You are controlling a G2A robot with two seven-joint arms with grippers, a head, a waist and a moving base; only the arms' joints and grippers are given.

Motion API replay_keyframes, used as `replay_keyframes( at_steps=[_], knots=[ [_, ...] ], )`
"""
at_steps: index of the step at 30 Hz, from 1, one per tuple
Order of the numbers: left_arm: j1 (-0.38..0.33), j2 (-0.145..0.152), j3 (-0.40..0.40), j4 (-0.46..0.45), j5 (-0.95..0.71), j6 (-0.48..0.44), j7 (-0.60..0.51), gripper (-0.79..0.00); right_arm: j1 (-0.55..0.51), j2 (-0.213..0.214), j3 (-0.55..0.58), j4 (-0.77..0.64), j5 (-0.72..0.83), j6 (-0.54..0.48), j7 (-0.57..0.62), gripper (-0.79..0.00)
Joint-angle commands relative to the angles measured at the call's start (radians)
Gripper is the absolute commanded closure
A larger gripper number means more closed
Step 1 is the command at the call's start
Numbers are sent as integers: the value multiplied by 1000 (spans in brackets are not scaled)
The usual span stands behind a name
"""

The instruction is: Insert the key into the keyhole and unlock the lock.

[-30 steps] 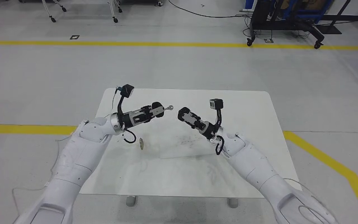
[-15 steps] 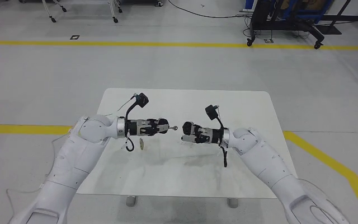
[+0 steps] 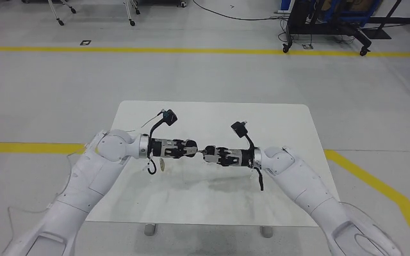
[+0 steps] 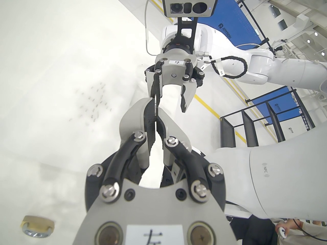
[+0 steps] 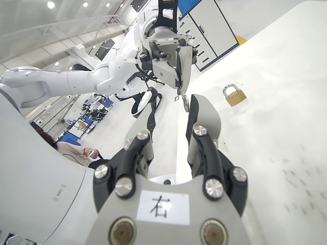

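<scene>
My left gripper (image 3: pixel 190 148) is shut on a small silver key (image 3: pixel 200 151), held above the middle of the white table (image 3: pixel 282 128). In the right wrist view the key (image 5: pixel 184 99) sticks out of the left gripper (image 5: pixel 180 86). Its round end is level with the tips of my right gripper (image 5: pixel 173 103), close to one finger (image 5: pixel 195 108). My right gripper (image 3: pixel 208 154) is open and faces the left one tip to tip, as the left wrist view shows (image 4: pixel 169 101). A brass padlock (image 3: pixel 163 164) (image 5: pixel 233 95) with a steel shackle lies on the table under the left forearm (image 4: pixel 37 227).
Dark scuff marks (image 3: pixel 214 160) dot the table's middle. The floor around has yellow lines (image 3: pixel 192 49), with rolling stands and a dark rack (image 3: pixel 330 25) at the far side.
Both arms swung in toward each other and came lower. The gap between the grippers closed, so the key's free end is now at the right gripper's open fingertips.
</scene>
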Motion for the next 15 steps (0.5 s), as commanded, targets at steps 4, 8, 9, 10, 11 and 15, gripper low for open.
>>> replay_keyframes(
  at_steps=[4,8,9,10,11,15],
  knots=[
    [-14,8,27,6,-14,-7,7,0,14,-2,-25,12,25,-3,-3,-237],
    [-21,13,49,3,-34,-14,14,0,23,-2,-41,17,37,-3,-3,0],
    [-24,15,55,2,-36,-14,14,0,24,-2,-44,19,39,-3,-3,0],
    [-27,16,61,2,-37,-14,14,0,26,-2,-48,16,39,-3,-3,0],
    [-29,18,67,1,-39,-15,16,0,27,-2,-52,16,37,-3,-3,0],
    [-39,26,84,4,-42,-23,23,0,29,-1,-61,21,41,-3,-3,0]
  ],
)
